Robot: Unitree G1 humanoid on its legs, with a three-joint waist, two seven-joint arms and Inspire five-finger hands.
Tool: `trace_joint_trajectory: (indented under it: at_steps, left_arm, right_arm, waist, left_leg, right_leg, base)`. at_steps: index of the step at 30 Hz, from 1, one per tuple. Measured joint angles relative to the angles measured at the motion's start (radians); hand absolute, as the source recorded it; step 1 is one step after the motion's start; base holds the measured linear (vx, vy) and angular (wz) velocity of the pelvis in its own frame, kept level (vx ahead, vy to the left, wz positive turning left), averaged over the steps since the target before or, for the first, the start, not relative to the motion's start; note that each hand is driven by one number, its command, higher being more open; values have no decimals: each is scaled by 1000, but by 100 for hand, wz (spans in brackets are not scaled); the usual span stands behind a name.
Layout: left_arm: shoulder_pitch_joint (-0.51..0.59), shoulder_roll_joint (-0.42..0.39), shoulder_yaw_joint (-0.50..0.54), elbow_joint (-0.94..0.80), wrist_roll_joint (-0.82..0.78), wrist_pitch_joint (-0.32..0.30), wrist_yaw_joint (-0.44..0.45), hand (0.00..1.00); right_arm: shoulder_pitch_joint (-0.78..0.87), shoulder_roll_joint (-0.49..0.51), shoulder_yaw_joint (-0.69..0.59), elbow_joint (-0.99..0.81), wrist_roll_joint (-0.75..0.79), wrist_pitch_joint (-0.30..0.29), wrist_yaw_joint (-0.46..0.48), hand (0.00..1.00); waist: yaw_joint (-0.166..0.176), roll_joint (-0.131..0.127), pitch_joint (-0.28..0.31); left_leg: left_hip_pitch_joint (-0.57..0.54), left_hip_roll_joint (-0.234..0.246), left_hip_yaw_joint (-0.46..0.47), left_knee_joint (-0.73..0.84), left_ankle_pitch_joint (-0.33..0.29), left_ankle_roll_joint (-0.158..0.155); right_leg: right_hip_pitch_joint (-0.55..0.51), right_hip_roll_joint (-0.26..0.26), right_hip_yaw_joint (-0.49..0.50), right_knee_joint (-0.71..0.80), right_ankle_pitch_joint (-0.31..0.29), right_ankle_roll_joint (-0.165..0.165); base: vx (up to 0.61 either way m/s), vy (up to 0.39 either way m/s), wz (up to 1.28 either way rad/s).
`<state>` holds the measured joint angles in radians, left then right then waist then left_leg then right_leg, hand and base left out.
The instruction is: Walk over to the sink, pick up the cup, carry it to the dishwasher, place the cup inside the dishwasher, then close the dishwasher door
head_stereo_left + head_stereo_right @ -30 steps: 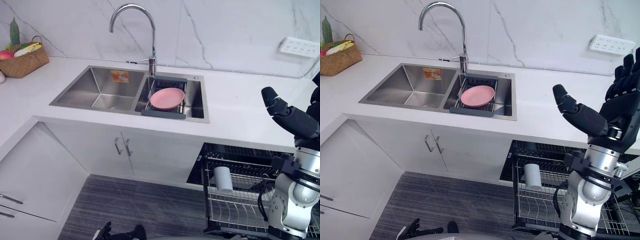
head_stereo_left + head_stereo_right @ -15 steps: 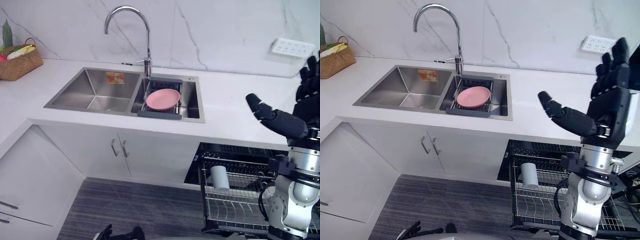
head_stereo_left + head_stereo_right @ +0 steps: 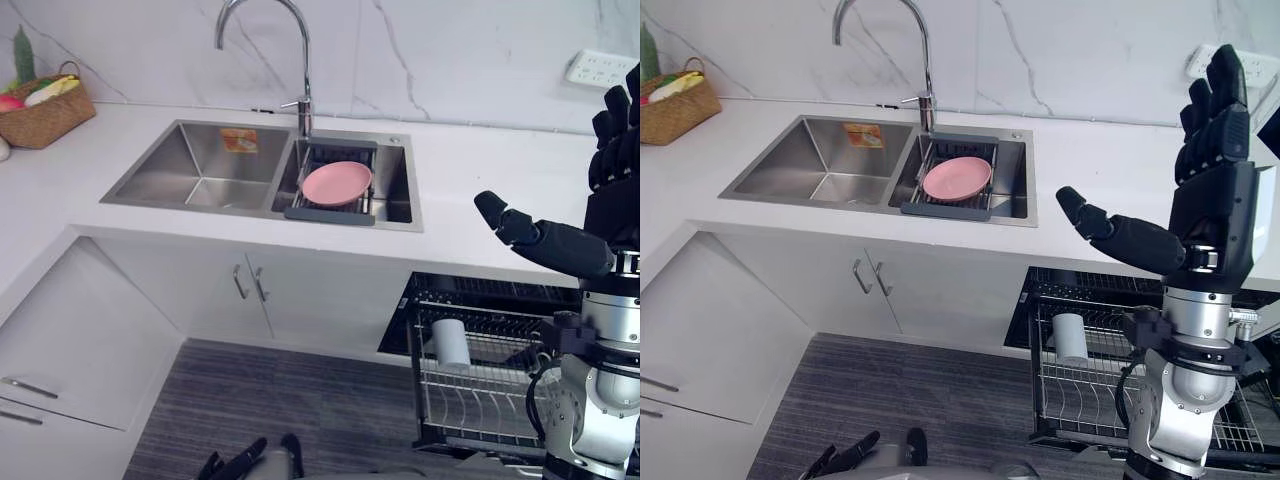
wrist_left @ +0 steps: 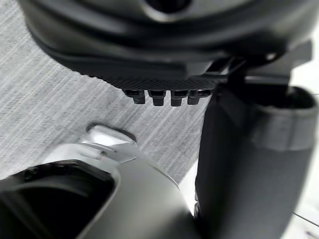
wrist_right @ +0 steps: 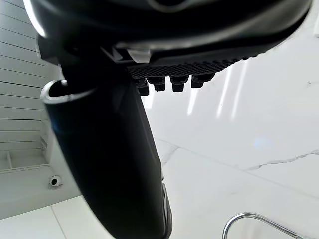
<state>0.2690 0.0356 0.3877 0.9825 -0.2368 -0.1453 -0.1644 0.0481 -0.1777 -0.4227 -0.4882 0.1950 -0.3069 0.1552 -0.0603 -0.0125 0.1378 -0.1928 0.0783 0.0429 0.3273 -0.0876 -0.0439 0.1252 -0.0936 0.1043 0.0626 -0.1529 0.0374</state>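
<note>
The cup (image 3: 450, 343) is in the dishwasher, standing toward the back left of the pulled-out rack (image 3: 500, 400), clear of both hands. It's a plain white cylinder, no handle to be seen, and I can't tell which end is up. Over the last second it hasn't budged, but the right hand (image 3: 1208, 205) has dipped a little and shifted sideways, still high above the rack. Its fingers are straight up, the thumb juts out toward the sink (image 3: 190, 170), and it grips nothing. So the placing looks still to come. What's next, I'd say, is reaching into the sink for the pink plate. The left hand (image 3: 238, 464) hangs low over the floor, fingers loosely straight, empty. A pink plate (image 3: 337, 183) sits in the sink's right basin.
</note>
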Motion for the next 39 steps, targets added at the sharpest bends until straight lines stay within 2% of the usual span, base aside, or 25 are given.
trace_joint_trajectory:
  at_steps: [2,3,7,9,10,11,12,13,15,16,17,18,19,20,21,22,25,26,27,28,29,30,32,33,39]
  left_arm:
    - [-4,9,-2,7,7,1,-2,100]
    - [-13,17,-2,15,30,7,-1,100]
    - [-51,51,-43,52,108,21,3,100]
    - [-54,58,-70,52,130,29,9,100]
    - [-54,63,-74,54,138,32,11,100]
    - [-48,69,-93,60,136,37,18,100]
    - [-42,77,-125,69,136,38,29,100]
    - [-43,80,-135,73,137,39,34,100]
    - [-59,86,-142,76,137,42,37,100]
    - [-64,86,-142,75,138,43,37,100]
    - [-76,83,-143,75,139,42,37,100]
    - [-76,85,-149,74,140,38,34,100]
    - [-76,92,-150,80,142,36,37,100]
    - [-81,79,-199,76,201,56,80,100]
    - [-81,79,-199,76,201,56,80,100]
    - [-50,12,-79,72,210,7,176,100]
    - [-50,10,-79,70,213,7,182,100]
    - [-51,18,-78,62,221,8,181,100]
    - [-54,19,-75,56,221,9,182,100]
    - [-52,17,-81,44,252,13,190,100]
    - [-45,13,-94,42,302,6,208,100]
    - [-43,20,-121,46,321,-5,215,100]
    - [-41,35,-155,46,337,-14,219,100]
    - [-63,75,-238,46,397,-15,232,100]
    - [-60,84,-236,47,387,-15,232,100]
  right_arm:
    - [0,-6,-3,-5,0,1,0,100]
    - [0,-13,-8,-8,0,1,0,100]
    - [1,-12,-30,-10,-1,1,-2,100]
    - [5,-9,-32,-31,-2,1,-1,100]
    - [6,-8,-32,-38,-2,1,-1,100]
    - [5,-5,-32,-40,-1,-8,0,100]
    - [14,1,-32,-39,-2,-17,1,100]
    - [21,3,-32,-38,-2,-23,0,100]
    - [53,2,-35,-34,-2,-32,3,100]
    - [54,2,-35,-30,-2,-32,5,100]
    - [54,2,-36,-25,-1,-32,11,100]
    - [55,2,-32,-22,-1,-32,20,100]
    - [57,-2,-32,-18,0,-38,24,100]
    - [39,-4,-23,4,-24,-32,-26,100]
    - [39,-4,-23,4,-24,-32,-26,100]
    - [36,4,18,-37,-19,-19,0,100]
    - [36,3,12,-32,-19,-8,-2,100]
    - [35,6,13,-35,-14,-9,-3,100]
    - [31,8,14,-30,-5,-9,-3,100]
    - [33,4,12,-19,19,5,0,100]
    - [42,0,4,-12,33,25,19,100]
    - [45,10,-5,15,37,42,32,100]
    - [46,22,0,43,38,66,40,100]
    - [40,21,2,86,37,77,36,100]
    - [38,19,25,88,34,77,37,100]
  waist:
    - [-4,-12,-8]
    - [-16,-13,-8]
    - [-25,-12,-11]
    - [-17,-15,-10]
    - [-20,-17,-9]
    - [-30,-19,-13]
    - [-38,-14,-29]
    - [-42,-12,-35]
    - [-54,-14,-39]
    - [-59,-12,-37]
    - [-61,-4,-32]
    - [-58,-10,-35]
    - [-61,-10,-39]
    - [-32,26,-41]
    - [-32,26,-40]
    - [15,62,-17]
    - [15,63,-17]
    - [13,44,-11]
    - [13,36,-6]
    - [3,42,-29]
    - [-1,42,-36]
    - [-2,47,-34]
    - [4,44,-53]
    - [9,20,-61]
    - [16,4,-71]
  left_leg:
    - [14,-31,59,15,-44,24]
    - [17,-50,80,50,-69,58]
    - [98,-81,119,21,-122,96]
    - [179,-91,152,-67,-133,102]
    - [201,-98,154,-84,-134,104]
    - [242,-107,161,-119,-134,116]
    - [266,-107,159,-154,-126,108]
    - [275,-105,158,-166,-121,114]
    - [309,-90,132,-187,-124,105]
    - [314,-83,121,-186,-126,101]
    - [328,-63,102,-177,-140,77]
    - [349,-56,102,-160,-161,44]
    - [365,-50,91,-135,-188,18]
    - [366,-9,49,-221,-130,24]
    - [366,-10,49,-224,-129,25]
    - [282,71,102,4,-196,-11]
    - [266,69,103,25,-182,-12]
    - [222,63,114,67,-201,-8]
    - [217,49,120,34,-208,-1]
    - [226,11,105,-155,-155,0]
    - [229,4,107,-180,-90,-1]
    - [242,-3,109,-192,-68,13]
    - [239,-20,117,-212,-62,28]
    - [254,-57,105,-238,-40,53]
    - [249,-53,106,-227,-40,53]
  right_leg:
    - [4,-47,28,-5,-10,-9]
    - [16,-72,31,-4,5,17]
    - [-5,-99,22,134,15,32]
    - [-167,-94,15,473,15,36]
    - [-198,-92,13,549,22,43]
    - [-256,-80,-6,665,12,31]
    - [-297,-64,-55,685,-8,18]
    - [-311,-55,-85,666,-21,16]
    - [-331,-13,-211,484,-42,7]
    - [-332,2,-230,429,-40,2]
    - [-335,36,-250,325,-21,-15]
    - [-329,56,-246,206,67,-32]
    - [-304,66,-246,187,161,-34]
    - [-74,74,-266,-67,207,-8]
    - [-74,74,-265,-71,211,-8]
    - [-58,138,-231,-70,191,-44]
    - [-56,133,-233,-75,188,-47]
    - [-56,113,-239,-93,177,-63]
    - [-53,99,-240,-98,179,-60]
    - [-57,71,-255,-108,187,-43]
    - [-54,62,-269,-117,172,-18]
    - [-31,52,-275,-124,176,-2]
    - [-40,38,-270,-134,193,11]
    - [-31,5,-285,-146,205,22]
    - [-32,8,-281,-147,204,22]
  base:
    - [240,251,-68]
    - [210,209,-29]
    - [220,248,-28]
    - [146,151,-43]
    - [200,115,-28]
    - [243,100,-6]
    - [256,94,0]
    - [383,54,8]
    - [411,-24,22]
    - [378,-116,35]
    - [358,-137,28]
    - [428,-169,33]
    - [705,-168,56]
    - [553,-110,49]
    - [486,-264,15]
    - [11,-194,-22]
    - [33,-57,-2]
    - [-4,48,20]
    - [-39,79,29]
    - [-32,53,30]
    - [30,117,40]
    - [71,114,24]
    - [230,204,8]
    - [305,198,14]
    - [-23,-11,1]
